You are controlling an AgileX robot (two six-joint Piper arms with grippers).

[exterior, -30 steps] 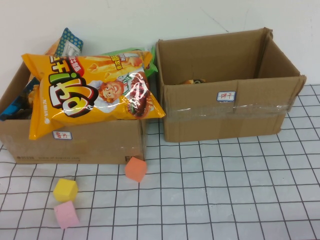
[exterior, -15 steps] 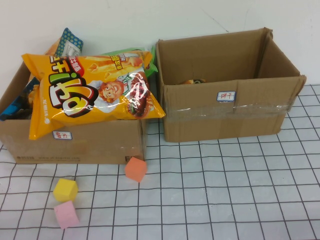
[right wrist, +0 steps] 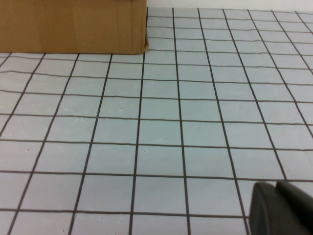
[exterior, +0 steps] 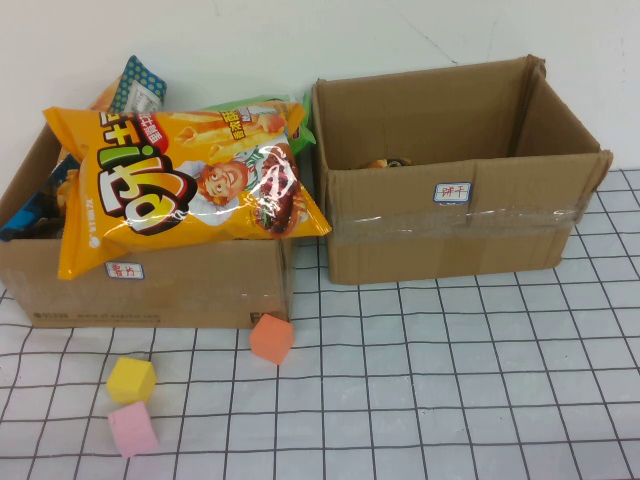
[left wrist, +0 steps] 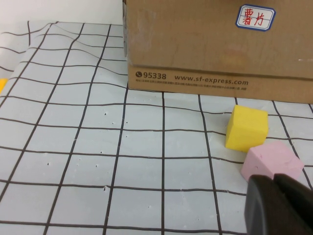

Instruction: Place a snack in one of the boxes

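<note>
Two brown cardboard boxes stand at the back of the table. The left box [exterior: 150, 285] is piled with snack bags; a big yellow chip bag [exterior: 180, 190] lies across its top and hangs over the front. The right box [exterior: 450, 235] is nearly empty, with one small item [exterior: 388, 162] at its bottom. Neither arm shows in the high view. My left gripper [left wrist: 279, 203] is shut and empty, low over the cloth in front of the left box [left wrist: 220, 44], close to a pink cube [left wrist: 271, 160]. My right gripper [right wrist: 282, 208] is shut and empty above the cloth well in front of the right box.
Three foam cubes lie on the grid cloth in front of the left box: orange [exterior: 271, 338], yellow [exterior: 131, 380] and pink [exterior: 132, 428]. The yellow cube [left wrist: 247, 128] also shows in the left wrist view. The grid cloth [exterior: 450, 380] stretches to the right.
</note>
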